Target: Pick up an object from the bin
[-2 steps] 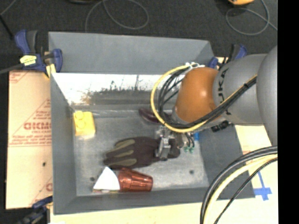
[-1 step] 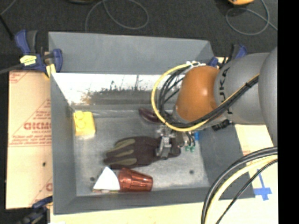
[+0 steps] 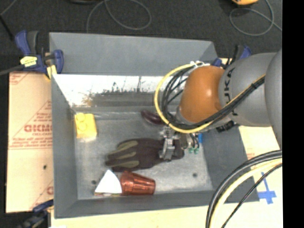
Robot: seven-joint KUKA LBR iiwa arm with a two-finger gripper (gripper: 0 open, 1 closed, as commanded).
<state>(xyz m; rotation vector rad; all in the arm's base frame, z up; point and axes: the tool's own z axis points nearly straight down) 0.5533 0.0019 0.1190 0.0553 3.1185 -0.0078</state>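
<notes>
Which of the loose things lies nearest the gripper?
The dark glove mid-bin: its cuff reaches the gripper; the yellow block and copper cup lie apart.

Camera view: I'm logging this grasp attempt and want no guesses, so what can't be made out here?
Dark glove: its cuff end lies under the gripper, so whether it is gripped cannot be told.
Dark purple thing behind the glove: its right part is hidden by the arm's cables, and its kind is unclear.
White piece against the copper-coloured cup: too small to identify.
</notes>
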